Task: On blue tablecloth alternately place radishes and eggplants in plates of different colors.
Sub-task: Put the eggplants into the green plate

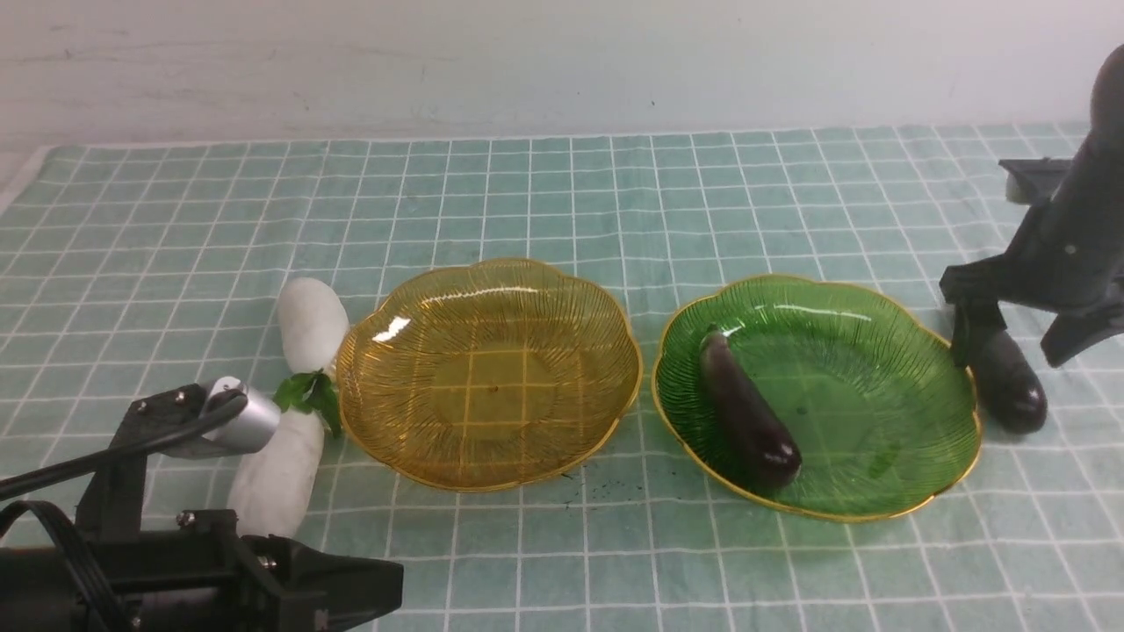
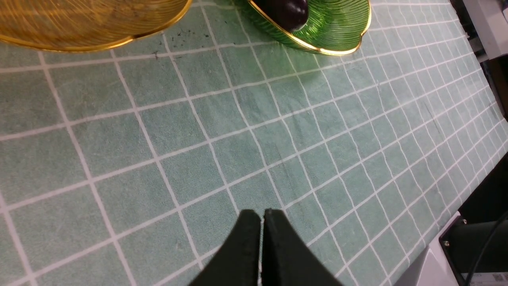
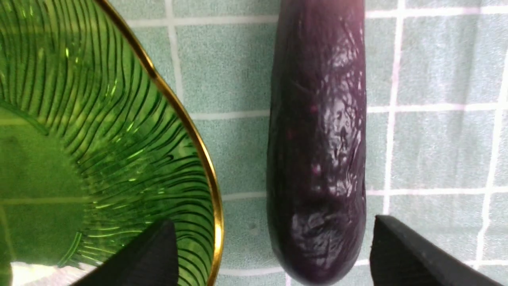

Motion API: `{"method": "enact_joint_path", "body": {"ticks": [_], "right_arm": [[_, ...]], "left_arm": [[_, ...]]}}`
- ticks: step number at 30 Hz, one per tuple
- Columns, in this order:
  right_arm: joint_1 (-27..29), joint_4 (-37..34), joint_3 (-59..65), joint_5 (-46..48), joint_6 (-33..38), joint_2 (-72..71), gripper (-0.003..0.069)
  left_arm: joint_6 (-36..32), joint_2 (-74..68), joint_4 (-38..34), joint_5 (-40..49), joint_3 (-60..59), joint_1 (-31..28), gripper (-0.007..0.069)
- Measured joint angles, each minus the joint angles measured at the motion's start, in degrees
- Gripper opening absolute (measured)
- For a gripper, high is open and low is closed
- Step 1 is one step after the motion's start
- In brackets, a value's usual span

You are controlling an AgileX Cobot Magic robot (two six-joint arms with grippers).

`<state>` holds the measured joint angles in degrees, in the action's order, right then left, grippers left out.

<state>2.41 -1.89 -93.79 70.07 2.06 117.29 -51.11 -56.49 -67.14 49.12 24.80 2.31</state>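
Note:
On the blue tablecloth (image 1: pixel 562 202) stand an amber plate (image 1: pixel 487 373), bare, and a green plate (image 1: pixel 861 386) holding one dark eggplant (image 1: pixel 748 412). A second eggplant (image 1: pixel 1010 386) lies on the cloth just right of the green plate. My right gripper (image 1: pixel 1019 347) hangs open astride it, with a gap at each finger (image 3: pixel 393 246); the other finger is over the green plate's rim (image 3: pixel 198 159). Two white radishes (image 1: pixel 312 323) (image 1: pixel 277 474) lie end to end left of the amber plate. My left gripper (image 2: pixel 262 214) is shut and empty, well above the cloth at the front left.
The left arm's body (image 1: pixel 132 544) covers the front left corner and part of the nearer radish. A pale wall (image 1: pixel 562 61) backs the table. The cloth's right edge meets dark equipment (image 2: pixel 476 238). Small dark specks (image 1: pixel 580 491) dot the cloth between the plates.

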Motion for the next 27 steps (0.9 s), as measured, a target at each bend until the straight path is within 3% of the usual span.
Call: {"method": "enact_joint_path", "body": {"ticks": [12,25,27], "right_arm": [[0.0,7.33,-0.36,-15.83,-10.86,3.05,0.059],[0.0,8.47,-0.59,-15.01,-13.2,8.55,0.0575],[0.0,7.94,-0.77,-14.59,-12.23,8.62,0.0518]], "left_arm": [[0.0,0.0,0.0,0.95,0.0,0.0,-0.0007],[0.0,0.0,0.0,1.45,0.0,0.0,-0.0007],[0.0,0.0,0.05,1.45,0.0,0.0,-0.0007]]}}
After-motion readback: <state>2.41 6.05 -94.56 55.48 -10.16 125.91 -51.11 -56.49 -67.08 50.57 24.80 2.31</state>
